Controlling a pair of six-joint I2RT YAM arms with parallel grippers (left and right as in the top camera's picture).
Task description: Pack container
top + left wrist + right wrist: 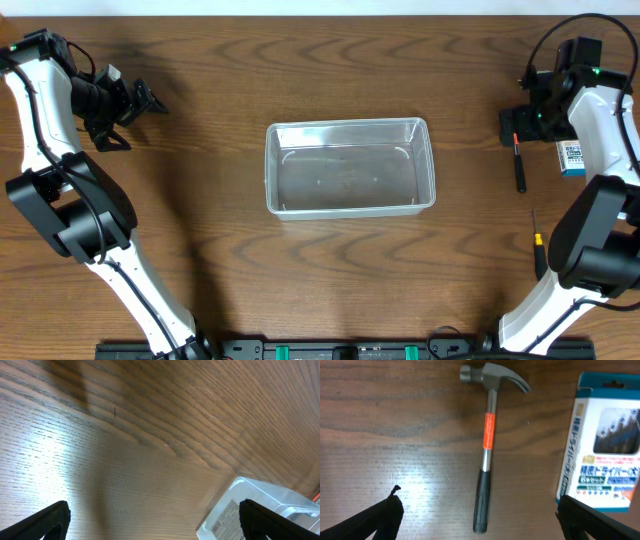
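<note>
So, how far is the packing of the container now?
Done: nothing, the container is empty. In hand: nothing held; the open right hand hangs above the hammer, and the left hand is open over the table. Left: hammer, blue pack and a thin tool all lie outside it.

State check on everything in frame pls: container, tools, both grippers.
container: upright, empty, no lid on.
hammer: lying flat on the table, not gripped.
blue bit pack: lying flat, label up.
screwdriver: lying flat beside the right arm.
left gripper: jaws open, empty.
right gripper: jaws open, empty, over the hammer.
</note>
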